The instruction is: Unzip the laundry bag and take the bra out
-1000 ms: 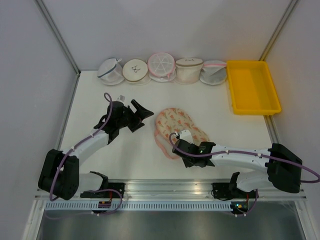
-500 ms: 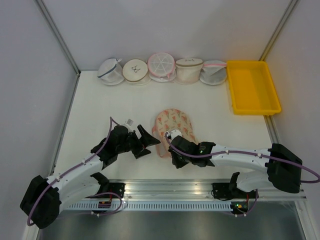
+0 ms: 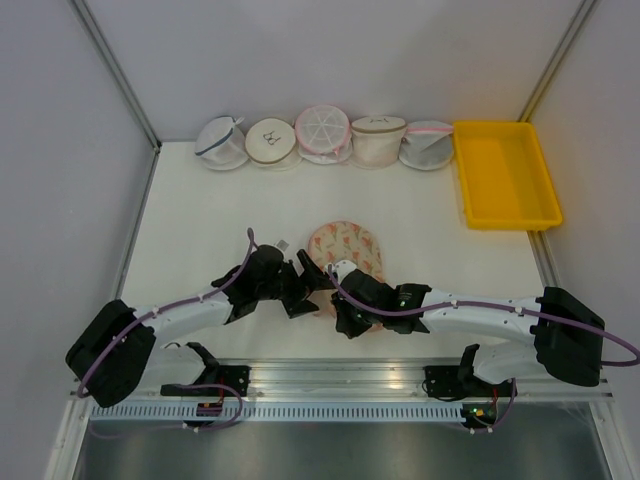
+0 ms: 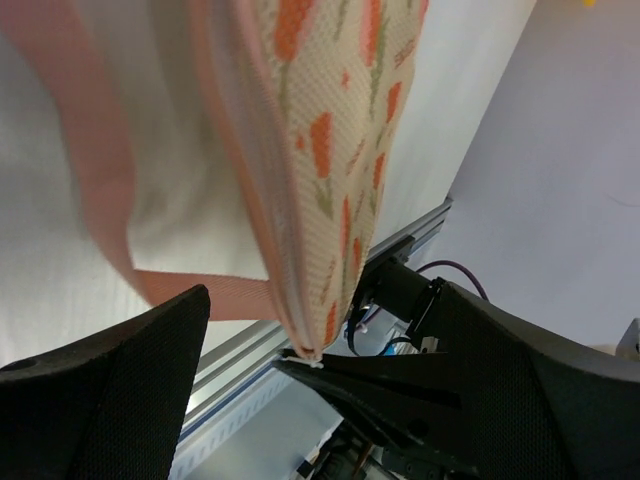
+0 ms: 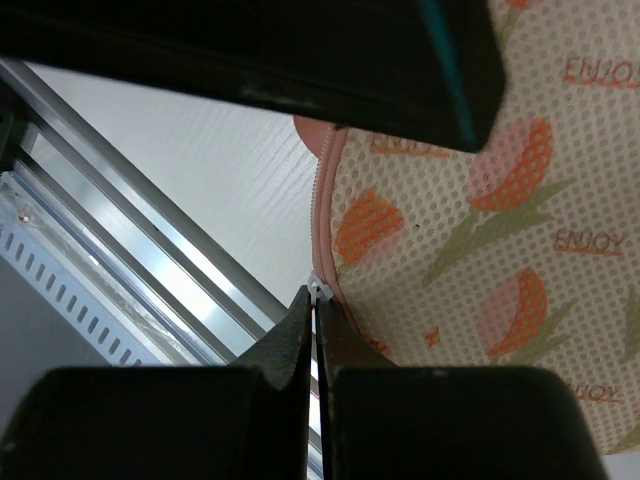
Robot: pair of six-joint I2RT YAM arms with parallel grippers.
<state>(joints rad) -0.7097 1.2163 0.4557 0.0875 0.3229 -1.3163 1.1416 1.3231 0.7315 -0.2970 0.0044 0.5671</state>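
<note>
White worktop [image 3: 200, 210] bears the laundry bag [image 3: 348, 243] at its near middle, right pincer [image 5: 316, 300] pinched on the zip pull [image 5: 320, 287], left pincer [image 4: 320, 300] spread wide astride its edge, likely to brace it; bra unseen.

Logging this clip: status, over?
Left gripper open at cream tulip-print fabric laundry bag. Right gripper shut on its white zipper pull. Bag zipped, bra unseen. Nothing blocking.

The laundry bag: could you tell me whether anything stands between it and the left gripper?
Nothing visible does: the laundry bag sits edge-on inside the open left gripper; the right gripper pinches its zipper end.
</note>
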